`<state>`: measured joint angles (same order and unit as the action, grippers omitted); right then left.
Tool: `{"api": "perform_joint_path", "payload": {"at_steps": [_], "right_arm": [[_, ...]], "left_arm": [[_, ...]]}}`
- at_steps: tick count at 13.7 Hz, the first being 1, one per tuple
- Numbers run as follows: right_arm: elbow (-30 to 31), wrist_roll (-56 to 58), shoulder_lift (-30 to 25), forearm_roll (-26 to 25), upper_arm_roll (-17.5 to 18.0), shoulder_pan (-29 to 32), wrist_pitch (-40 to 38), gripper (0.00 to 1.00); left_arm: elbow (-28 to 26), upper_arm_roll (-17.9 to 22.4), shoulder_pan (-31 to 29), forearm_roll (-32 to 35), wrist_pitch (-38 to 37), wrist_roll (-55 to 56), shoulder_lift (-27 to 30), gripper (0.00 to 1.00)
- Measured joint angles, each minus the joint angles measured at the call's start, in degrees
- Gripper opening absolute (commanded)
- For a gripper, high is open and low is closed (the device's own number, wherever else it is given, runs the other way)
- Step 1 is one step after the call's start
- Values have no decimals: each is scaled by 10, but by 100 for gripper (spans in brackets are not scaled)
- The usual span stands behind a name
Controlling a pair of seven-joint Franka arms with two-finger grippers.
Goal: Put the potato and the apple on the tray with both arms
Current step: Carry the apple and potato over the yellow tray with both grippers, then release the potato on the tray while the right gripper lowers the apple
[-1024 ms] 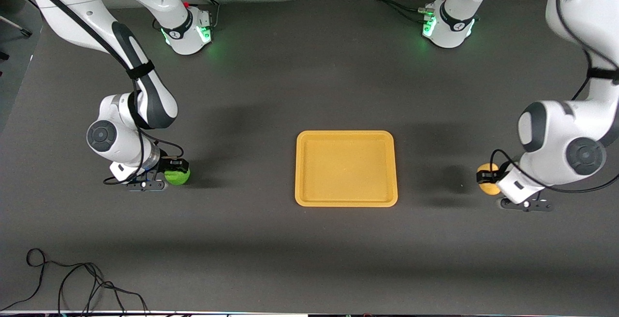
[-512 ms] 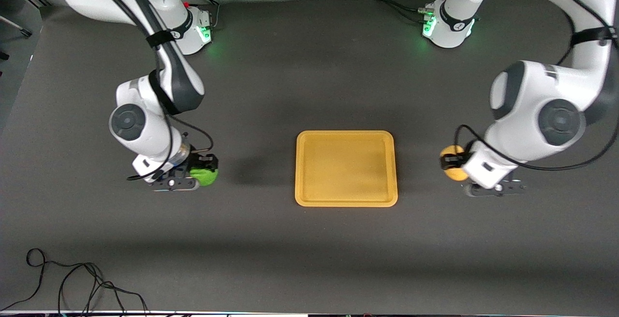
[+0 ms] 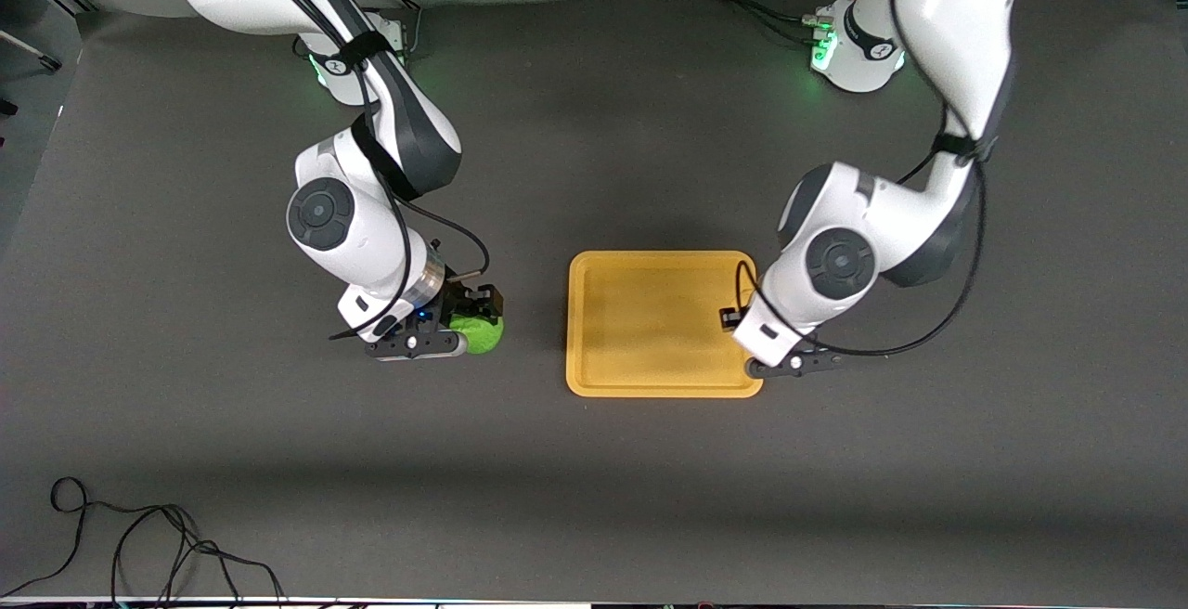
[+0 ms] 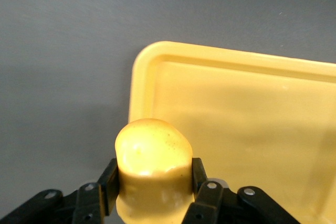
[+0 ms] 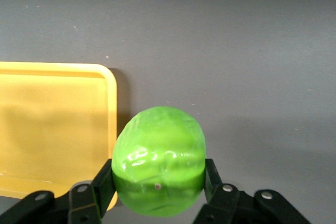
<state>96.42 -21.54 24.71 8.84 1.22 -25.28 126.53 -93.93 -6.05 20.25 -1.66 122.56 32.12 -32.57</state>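
Note:
The orange-yellow tray [image 3: 664, 323] lies flat at the table's middle, with nothing on it. My right gripper [image 3: 475, 323] is shut on the green apple [image 3: 484, 334] and holds it over the bare table beside the tray's edge toward the right arm's end. In the right wrist view the apple [image 5: 159, 156] sits between the fingers [image 5: 103, 182], with the tray [image 5: 52, 129] close by. My left gripper [image 3: 733, 317] is over the tray's rim toward the left arm's end. It is shut on the potato [image 4: 152, 150], which the wrist hides in the front view. The tray [image 4: 252, 129] lies just past the potato.
A loose black cable [image 3: 139, 544] lies on the table near the front camera, toward the right arm's end. The arm bases [image 3: 362, 57] [image 3: 858, 52] stand along the table's edge farthest from the front camera. Dark grey table surface surrounds the tray.
Both arms have swung inward toward the tray, carrying their fruit. The left gripper has reached the tray's rim; the right gripper has come close beside the tray.

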Motion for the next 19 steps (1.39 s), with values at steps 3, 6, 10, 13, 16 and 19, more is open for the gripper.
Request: {"api": "perform_joint_path", "payload": {"at_steps": [3, 6, 10, 13, 16, 19], "right_arm": [[-13, -17, 18, 0, 0, -14, 0, 49], [-23, -40, 29, 0, 0, -22, 0, 49], [-65, -111, 63, 1, 0, -57, 0, 48], [-91, -147, 97, 1, 0, -81, 7, 47], [-105, -193, 128, 1, 0, -106, 54, 47], [-146, -274, 179, 1, 0, -152, 92, 46]], "left_arm": [[2, 2, 2, 1, 29, 4, -42, 51], [2, 3, 3, 2, 29, 4, -49, 70], [2, 3, 10, 2, 30, 4, -53, 80], [2, 3, 15, 2, 30, 4, -53, 100], [9, 6, 15, 7, 27, 2, -50, 100], [32, 16, -6, 11, -35, -37, -4, 100]]}}
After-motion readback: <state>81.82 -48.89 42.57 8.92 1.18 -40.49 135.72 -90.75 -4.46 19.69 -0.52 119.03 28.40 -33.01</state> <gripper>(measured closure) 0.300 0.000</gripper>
